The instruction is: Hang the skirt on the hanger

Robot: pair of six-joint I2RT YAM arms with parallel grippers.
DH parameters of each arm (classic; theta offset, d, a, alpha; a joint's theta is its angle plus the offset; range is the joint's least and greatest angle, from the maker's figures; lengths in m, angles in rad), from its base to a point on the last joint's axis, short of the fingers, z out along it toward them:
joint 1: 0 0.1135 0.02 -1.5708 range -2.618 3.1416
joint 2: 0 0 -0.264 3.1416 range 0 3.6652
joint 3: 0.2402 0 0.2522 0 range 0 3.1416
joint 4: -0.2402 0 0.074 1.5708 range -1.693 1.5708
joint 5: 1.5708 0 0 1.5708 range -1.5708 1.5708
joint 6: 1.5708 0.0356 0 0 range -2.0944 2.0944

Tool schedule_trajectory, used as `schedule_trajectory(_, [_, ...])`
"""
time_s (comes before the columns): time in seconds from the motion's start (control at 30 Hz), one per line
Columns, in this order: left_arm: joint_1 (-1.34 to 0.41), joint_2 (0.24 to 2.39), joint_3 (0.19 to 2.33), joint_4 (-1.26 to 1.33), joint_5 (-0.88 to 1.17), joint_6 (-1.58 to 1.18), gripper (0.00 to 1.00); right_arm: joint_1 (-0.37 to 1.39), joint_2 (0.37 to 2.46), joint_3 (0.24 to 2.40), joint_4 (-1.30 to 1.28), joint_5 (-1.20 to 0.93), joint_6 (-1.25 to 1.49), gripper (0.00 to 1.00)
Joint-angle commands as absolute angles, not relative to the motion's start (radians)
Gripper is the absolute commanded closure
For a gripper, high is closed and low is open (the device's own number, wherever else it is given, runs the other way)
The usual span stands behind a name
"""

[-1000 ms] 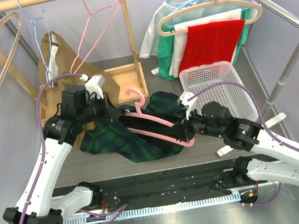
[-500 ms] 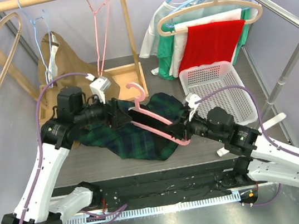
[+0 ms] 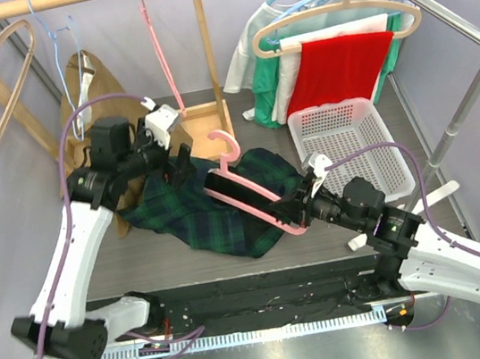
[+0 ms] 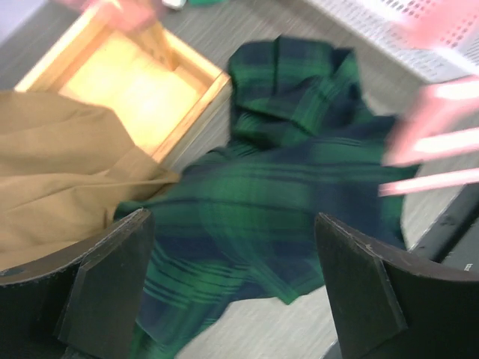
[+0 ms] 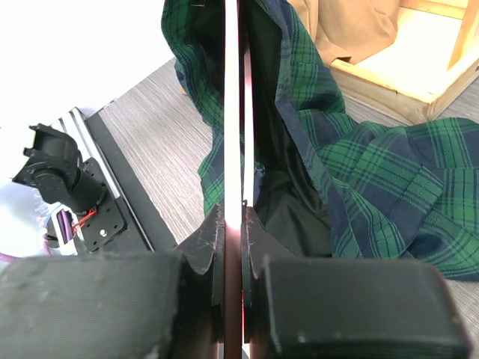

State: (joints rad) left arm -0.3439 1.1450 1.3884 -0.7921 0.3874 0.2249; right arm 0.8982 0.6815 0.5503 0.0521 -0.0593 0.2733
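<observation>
The skirt (image 3: pixel 214 215), dark green and navy plaid, lies crumpled on the table. A pink plastic hanger (image 3: pixel 251 194) slants across it, hook toward the wooden rack. My right gripper (image 3: pixel 297 213) is shut on the hanger's lower end. In the right wrist view the hanger (image 5: pixel 233 112) runs straight out from the gripper (image 5: pixel 233 224), with skirt (image 5: pixel 359 172) fabric on both sides of it. My left gripper (image 3: pixel 181 157) hovers open over the skirt's far left part, holding nothing. The left wrist view shows its fingers (image 4: pixel 105 292) wide apart above the skirt (image 4: pixel 284 187).
A wooden rack with a tray base (image 3: pixel 203 113) stands at the back left, hung with several hangers. A tan garment (image 3: pixel 96 93) lies beside it. A white basket (image 3: pixel 341 133) sits at the right. A metal rail with a red garment (image 3: pixel 336 66) stands behind it.
My left gripper has let go of the skirt, opened wide and drawn up and back toward the rack. The skirt has dropped flatter. The right gripper still holds the hanger.
</observation>
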Motion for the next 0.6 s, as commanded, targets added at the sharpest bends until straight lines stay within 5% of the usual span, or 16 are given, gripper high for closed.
schedule_trajectory(0.0, [-0.246, 1.241, 1.447, -0.822, 0.53, 0.359, 0.12, 0.897, 0.634, 0.581, 0.235, -0.066, 0.287, 0.99])
schedule_trajectory(0.33, [-0.199, 1.278, 1.381, -0.721, 0.78, 0.356, 0.16, 0.896, 0.609, 0.614, 0.166, -0.112, 0.276, 0.99])
schedule_trajectory(0.57, [-0.201, 1.339, 1.486, -1.05, 1.003, 0.561, 0.15, 0.897, 0.594, 0.675, 0.08, -0.175, 0.267, 0.99])
